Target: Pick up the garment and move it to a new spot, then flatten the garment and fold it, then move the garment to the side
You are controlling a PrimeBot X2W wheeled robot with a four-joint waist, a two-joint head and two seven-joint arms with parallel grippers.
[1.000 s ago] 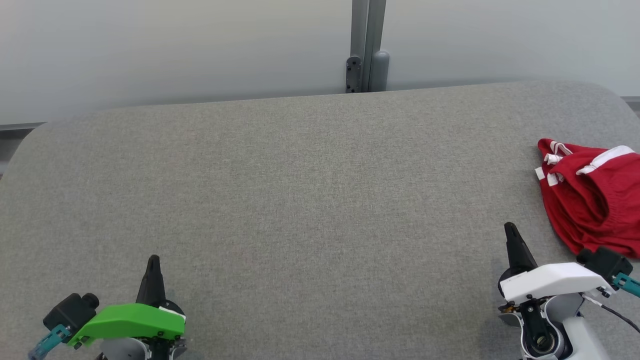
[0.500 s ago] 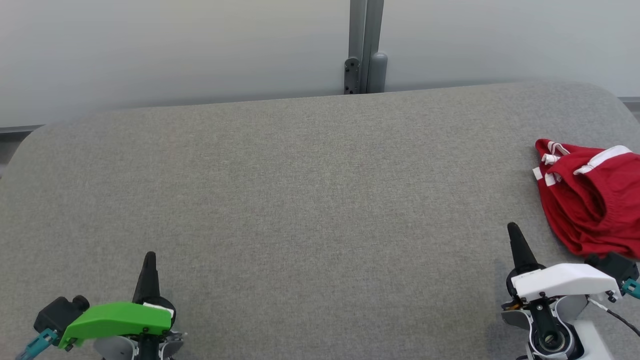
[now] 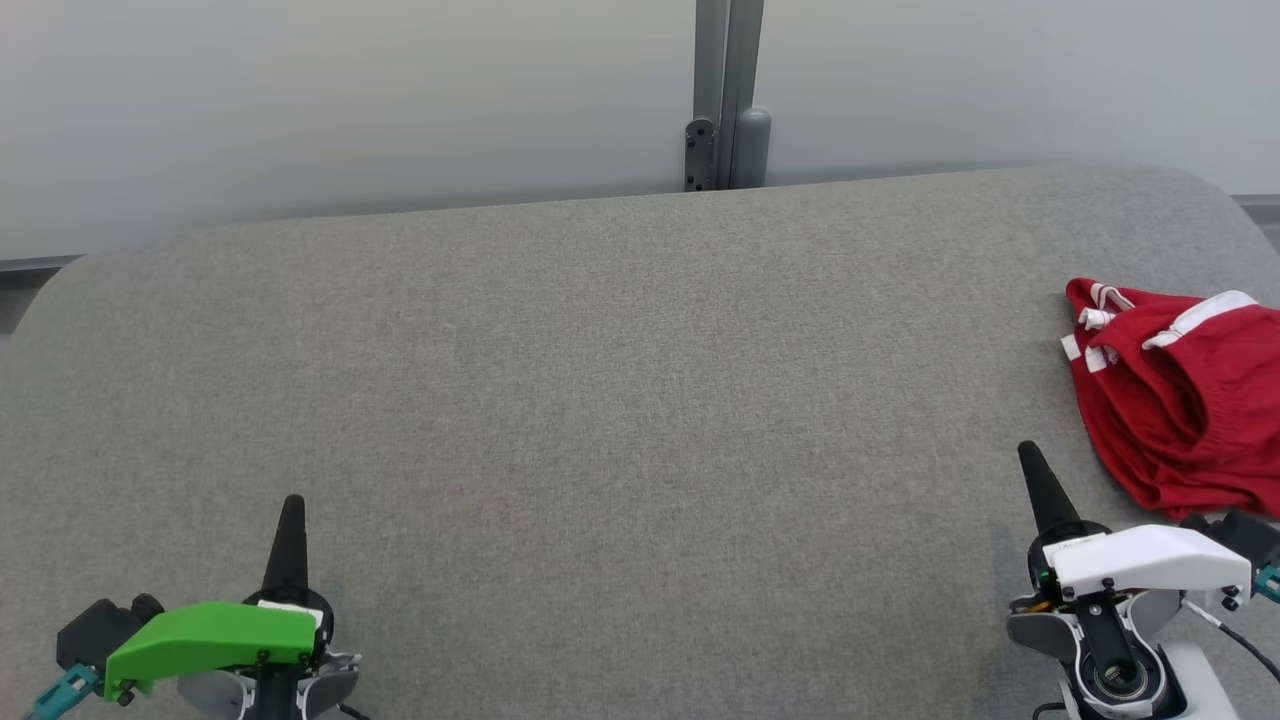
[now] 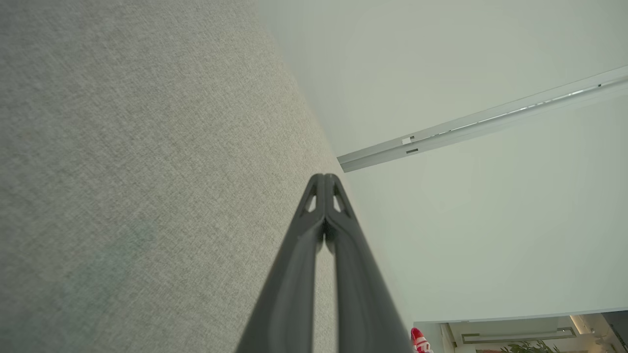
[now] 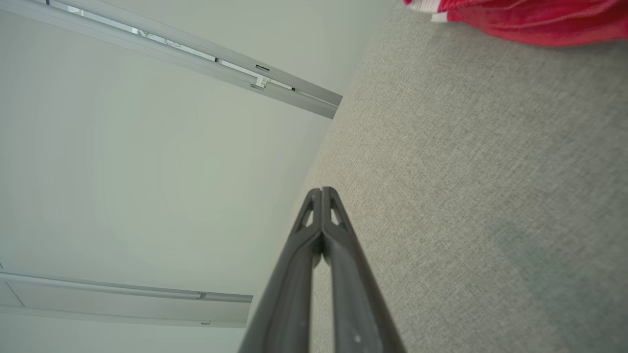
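Garment (image 3: 1180, 400): red shorts with white trim, lying in a loose heap at the right edge of the head view, partly cut off by the frame. They also show at the top right of the right wrist view (image 5: 520, 19).
Desk (image 3: 600, 380): grey cloth-covered top, broad and bare across the centre and left of the frame.
Left end effector (image 3: 291, 505): lower left of the frame, fingers pressed together with nothing between them. The left wrist view (image 4: 324, 177) shows the tips meeting.
Right end effector (image 3: 1030, 452): lower right, just beside the garment's lower hem but apart from it. Its fingers are likewise narrow and empty, with the tips touching in the right wrist view (image 5: 321, 190).
Stage: I judge this fits two readings. The shorts may be waiting at the side to be lifted, or they may be parked there once folded. The rumpled folds and gaping waistband make them look bunched rather than neat, but I cannot settle it.
Doing it well: either way, I would steer the right arm's closed point clear of the hem so it does not snag or drag the cloth. I would keep both arms low and apart over the bare desk.
Writing: none readable. The white trim carries no legible label, and a small mark on the right arm's white cover (image 3: 1150, 555) is too small to make out.
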